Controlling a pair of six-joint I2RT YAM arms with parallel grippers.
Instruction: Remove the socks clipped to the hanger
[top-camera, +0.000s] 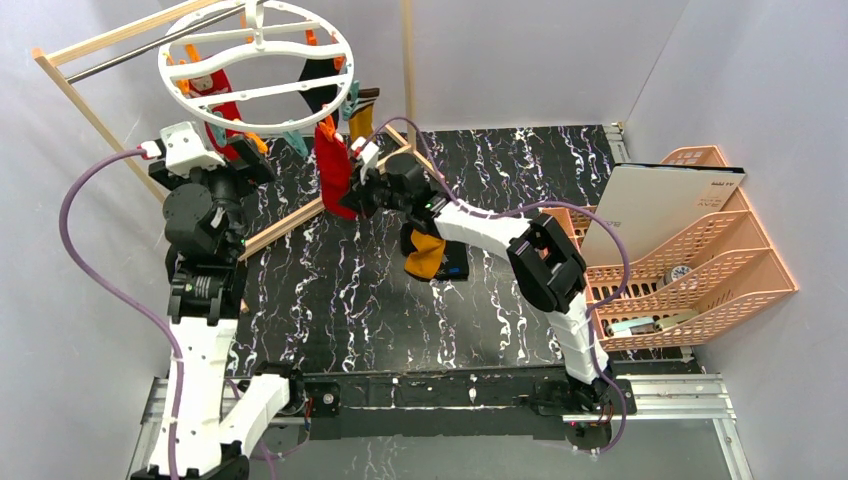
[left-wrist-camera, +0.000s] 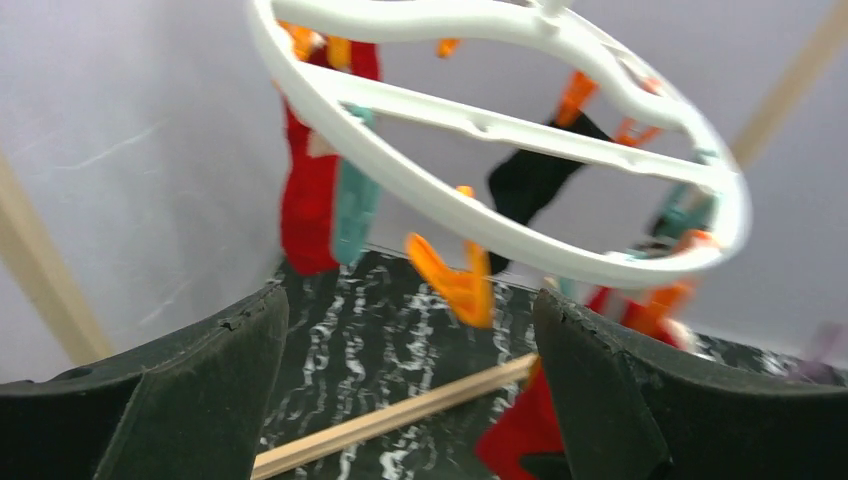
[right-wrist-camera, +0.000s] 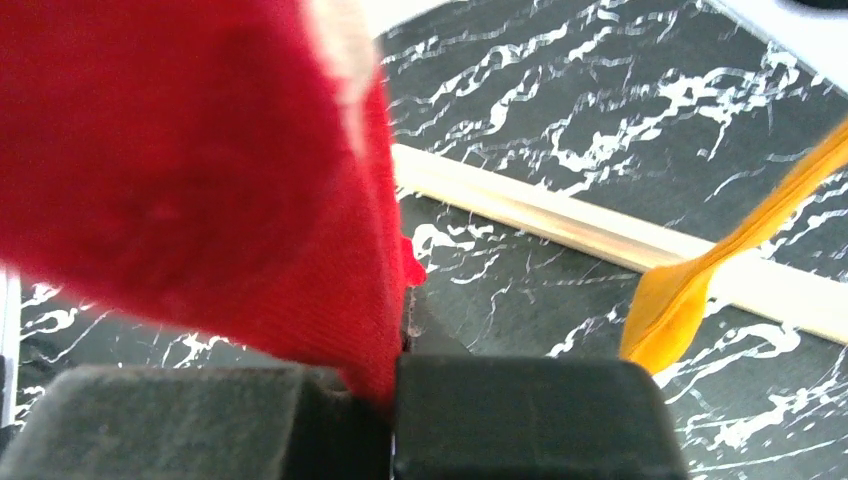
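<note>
Right wrist view: right jaws clamped together on the lower end of a red sock. It hangs, apparently clipped, from the white ring hanger above the marbled bench. Left jaws wide apart, empty, just under the ring. To do it well: pull straight down, slow and steady, w/o swinging the hanger.
</note>
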